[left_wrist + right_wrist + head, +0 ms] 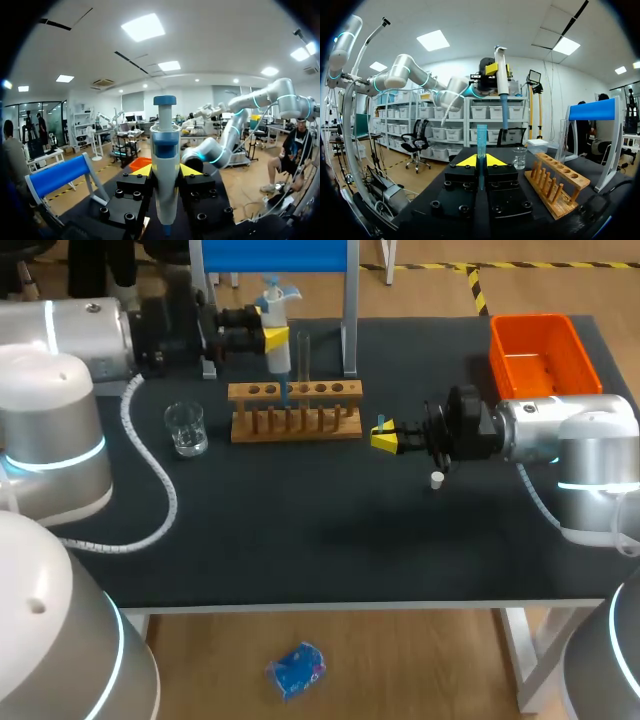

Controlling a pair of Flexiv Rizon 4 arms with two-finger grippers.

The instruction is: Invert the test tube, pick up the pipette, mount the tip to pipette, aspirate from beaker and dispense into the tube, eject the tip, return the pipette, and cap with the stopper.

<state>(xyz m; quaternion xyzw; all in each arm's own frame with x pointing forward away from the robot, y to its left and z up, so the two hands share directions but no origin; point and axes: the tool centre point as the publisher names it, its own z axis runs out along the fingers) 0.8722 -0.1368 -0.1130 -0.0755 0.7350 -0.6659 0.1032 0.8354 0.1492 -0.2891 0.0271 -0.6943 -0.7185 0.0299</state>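
My left gripper (270,338) is shut on the white and blue pipette (278,345), held upright above the back of the wooden rack (295,412). In the left wrist view the pipette (165,160) stands between the yellow fingertips (142,171). A clear test tube (303,358) stands in the rack. To the right of the rack, my right gripper (384,437) is shut on a blue pipette tip (381,425). The tip (481,140) points up between its fingers, apart from the pipette (501,75). The beaker (186,428) sits left of the rack and the white stopper (437,479) lies under the right gripper.
An orange bin (540,355) stands at the back right corner. A blue stand (275,255) with metal legs rises behind the rack. The left arm's white cable (150,475) loops across the table's left side.
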